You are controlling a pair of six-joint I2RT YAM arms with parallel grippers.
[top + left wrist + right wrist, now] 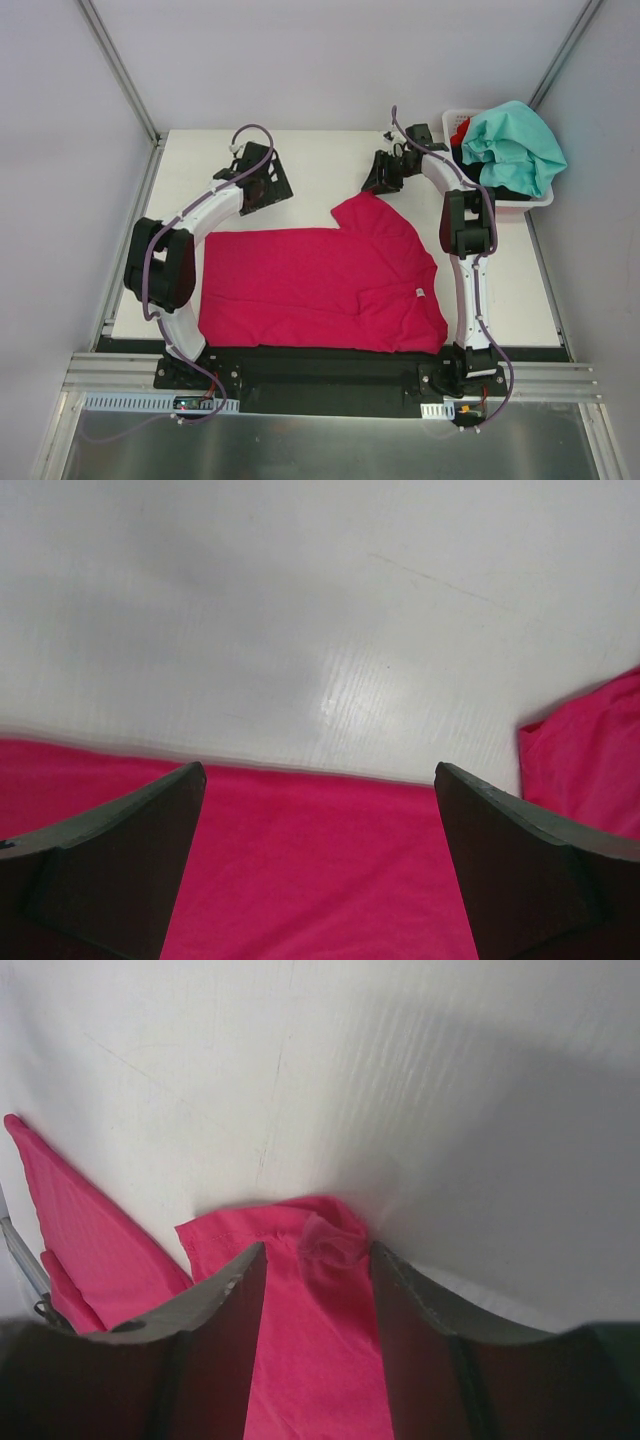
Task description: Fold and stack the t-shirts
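Cloth of bright pink was seen spread flat in the middle of the white table [320, 160]. This pink t-shirt [320, 285] was laid out wide between the two arms, and its near edge was close to the arm bases. Its small white label [421, 291] was seen on the right part, near the right arm. One sleeve was pointed toward the far side of the table.

The right fingers [318, 1250] were set down at the tip of that sleeve. They were seen about half open, one on each side of a bunched bit of the pink cloth. The cloth was between them, but it could not be told if it was pinched tight.

The left fingers [320, 770] were held wide open over the far edge of the pink t-shirt. Nothing was held between them.

A white basket [535, 203] was placed at the far right corner of the table. A teal t-shirt [515, 145] was draped over its top. A black t-shirt [497, 183] was seen under the teal one, and a bit of a red t-shirt [461, 128] was seen at the basket's far left corner.
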